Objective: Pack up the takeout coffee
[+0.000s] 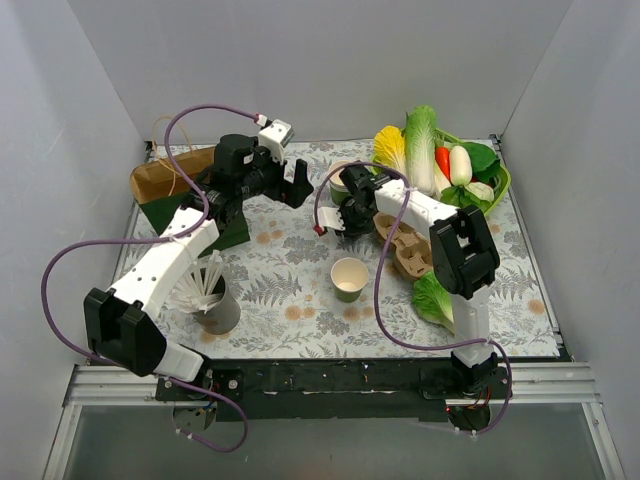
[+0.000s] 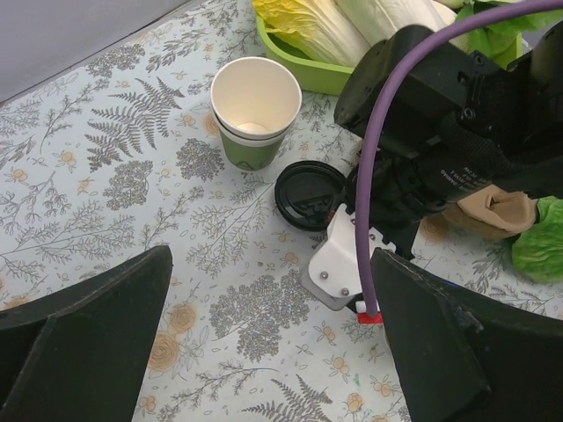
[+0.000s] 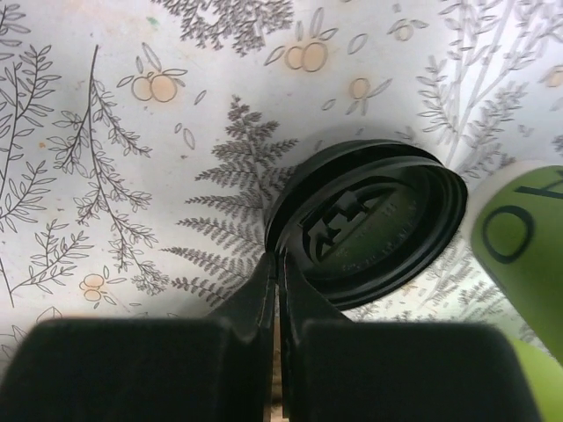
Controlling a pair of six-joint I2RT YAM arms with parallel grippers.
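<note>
Cup is standing upright and uncovered on the counter, just beside the lid, which is lying flat, probably so that it can be picked up and pressed on before packing. At the lid's rim the right pincer is clenching to a thin slit, seemingly pinching the edge for a lift. Nearby the left pincer is hovering over the counter, spread wide and holding nothing, likely waiting to steady the cup.
</note>
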